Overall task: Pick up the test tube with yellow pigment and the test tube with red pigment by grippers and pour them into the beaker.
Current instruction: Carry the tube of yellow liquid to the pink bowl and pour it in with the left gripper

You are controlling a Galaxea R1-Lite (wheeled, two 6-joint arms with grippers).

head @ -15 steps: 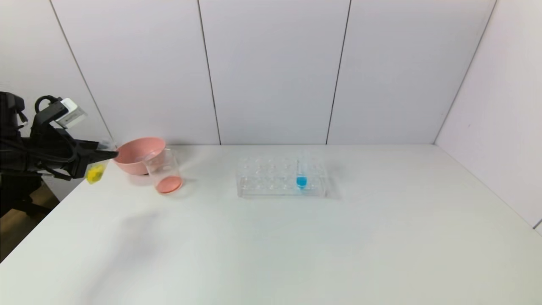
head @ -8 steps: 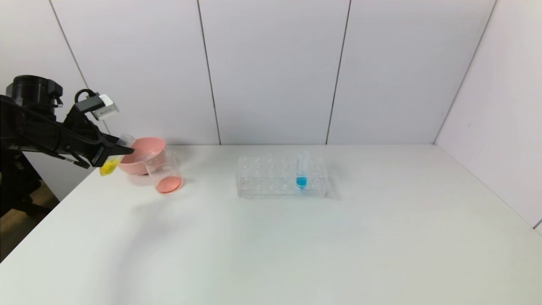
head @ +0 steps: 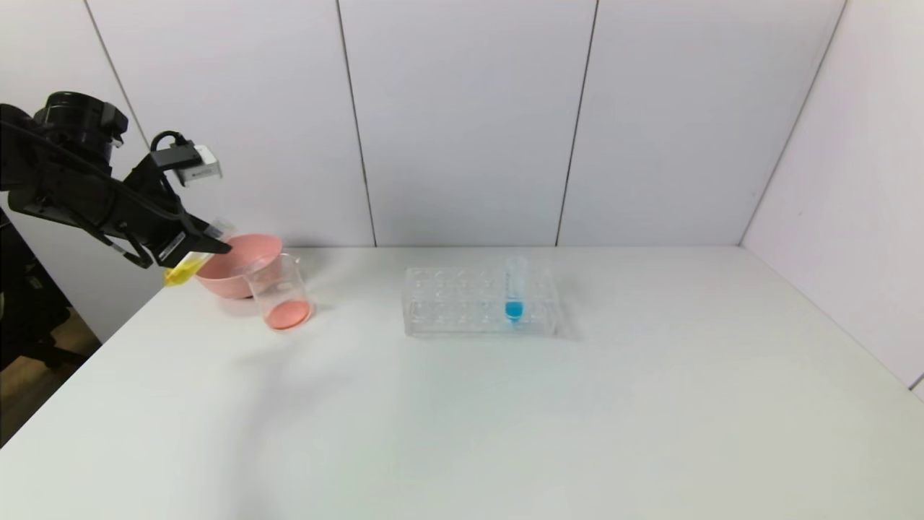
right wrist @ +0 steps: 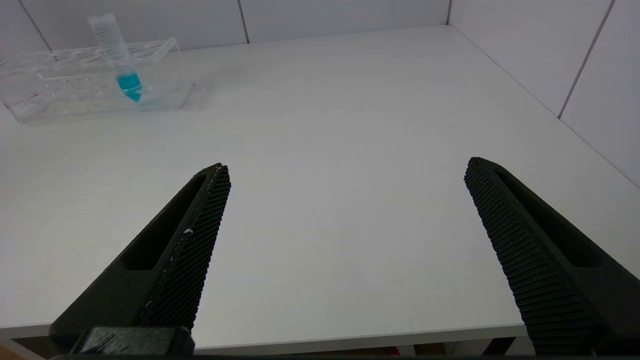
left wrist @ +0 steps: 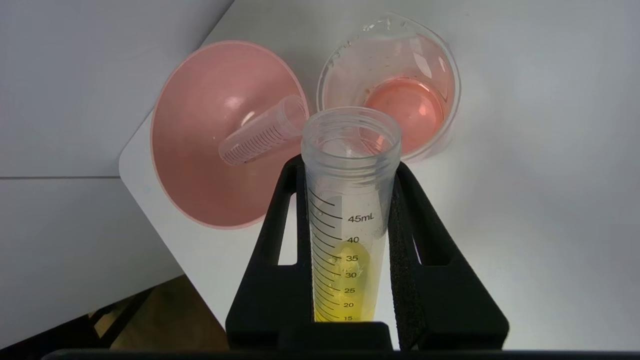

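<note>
My left gripper (head: 209, 242) is shut on the test tube with yellow pigment (head: 186, 265), also in the left wrist view (left wrist: 347, 240). The tube is tilted, mouth toward the beaker (head: 280, 292), and yellow liquid lies along its lower part. The gripper (left wrist: 350, 170) hangs above the table's left edge, just left of the pink bowl. The beaker (left wrist: 395, 90) holds a shallow layer of red-orange liquid. An emptied clear tube (left wrist: 262, 132) with graduation marks lies in the bowl; no red tip shows on it. My right gripper (right wrist: 345, 172) is open and empty over the table's front edge.
A pink bowl (head: 234, 263) stands behind the beaker at the table's back left and also shows in the left wrist view (left wrist: 200, 150). A clear multi-hole rack (head: 462, 307) in the middle holds a blue-tipped tube (head: 514, 289). Walls close the back and right.
My left gripper has risen and moved right toward the bowl and beaker with the yellow tube. The tube has tilted further, its mouth pointing to the beaker.
</note>
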